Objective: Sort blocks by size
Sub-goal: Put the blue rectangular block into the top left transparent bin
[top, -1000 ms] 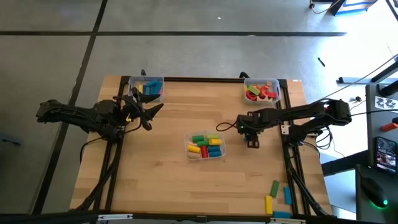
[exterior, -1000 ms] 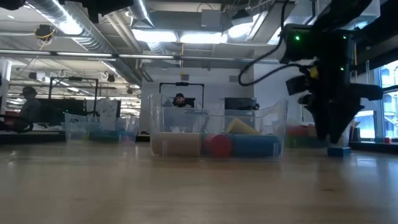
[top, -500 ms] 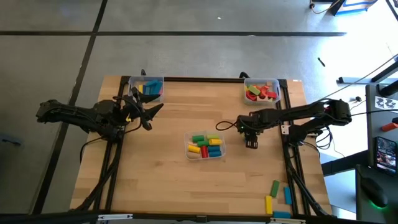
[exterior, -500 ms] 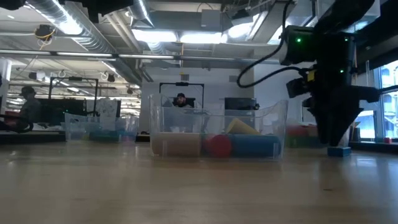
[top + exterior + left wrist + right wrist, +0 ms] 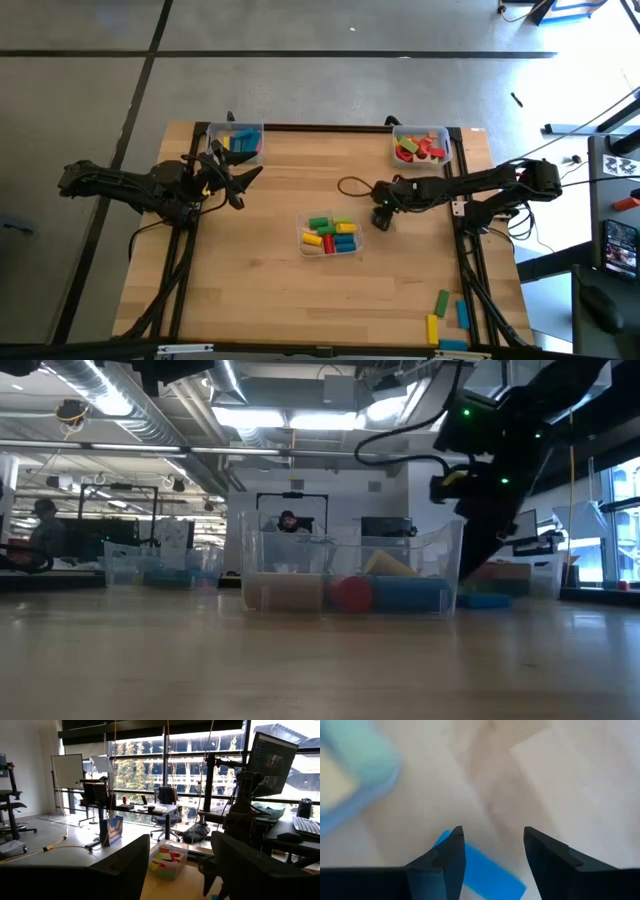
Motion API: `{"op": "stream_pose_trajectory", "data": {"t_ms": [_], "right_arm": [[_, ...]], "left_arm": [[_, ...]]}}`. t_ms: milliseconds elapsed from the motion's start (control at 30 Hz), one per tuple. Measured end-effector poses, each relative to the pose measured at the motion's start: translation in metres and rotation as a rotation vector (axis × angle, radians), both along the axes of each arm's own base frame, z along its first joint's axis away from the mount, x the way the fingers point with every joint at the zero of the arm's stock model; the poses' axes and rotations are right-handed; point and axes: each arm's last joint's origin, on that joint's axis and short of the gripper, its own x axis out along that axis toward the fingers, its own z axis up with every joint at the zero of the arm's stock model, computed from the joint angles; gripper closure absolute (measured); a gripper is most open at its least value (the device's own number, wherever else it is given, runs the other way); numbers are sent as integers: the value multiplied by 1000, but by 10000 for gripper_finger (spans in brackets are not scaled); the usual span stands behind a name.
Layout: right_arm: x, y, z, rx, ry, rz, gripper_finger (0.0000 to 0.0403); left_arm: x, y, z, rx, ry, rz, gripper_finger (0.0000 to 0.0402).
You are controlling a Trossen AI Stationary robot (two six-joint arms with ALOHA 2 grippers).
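The right gripper [image 5: 381, 220] is part open near a blue block [image 5: 485, 875] beside the middle bin [image 5: 331, 234] of short blocks [image 5: 340, 240] on the counter [image 5: 270, 290]. The left gripper [image 5: 240, 185], fingers spread, is waiting near the far-left bin [image 5: 237, 141]. If the block ends up sitting shallow between the fingers it could be slipping out, or clipping the bin wall. No readable writing is showing anywhere.

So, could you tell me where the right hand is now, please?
High view: the right hand is mid-table, just right of the centre bin, part open near a blue block.
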Motion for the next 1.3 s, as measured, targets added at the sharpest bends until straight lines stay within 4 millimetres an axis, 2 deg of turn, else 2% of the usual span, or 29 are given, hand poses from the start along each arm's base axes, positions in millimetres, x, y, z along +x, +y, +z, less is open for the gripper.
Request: {"op": "stream_pose_trajectory", "data": {"t_ms": [67, 167, 367, 533, 767, 1067, 1300], "right_arm": [[1, -3, 2, -10, -20, -26, 212], [0, -3, 10, -4, -14, 36, 212], [-13, 4, 12, 71, 144, 356, 212], [-9, 2, 11, 20, 108, 266, 212], [-13, 3, -8, 22, 19, 437, 212], [-25, 5, -33, -6, -72, 437, 212], [-30, 5, -39, -2, -95, 410, 214]], "left_arm": [[0, 0, 0, -2, -1, 0, 192], [0, 0, 0, -3, 0, -1, 192], [0, 0, 0, -2, 0, 0, 192], [0, 0, 0, -2, 0, 0, 192], [1, 0, -1, -6, 5, -2, 192], [8, 2, -2, 7, 10, 17, 192], [15, 5, -5, -2, 19, 43, 192]]}}
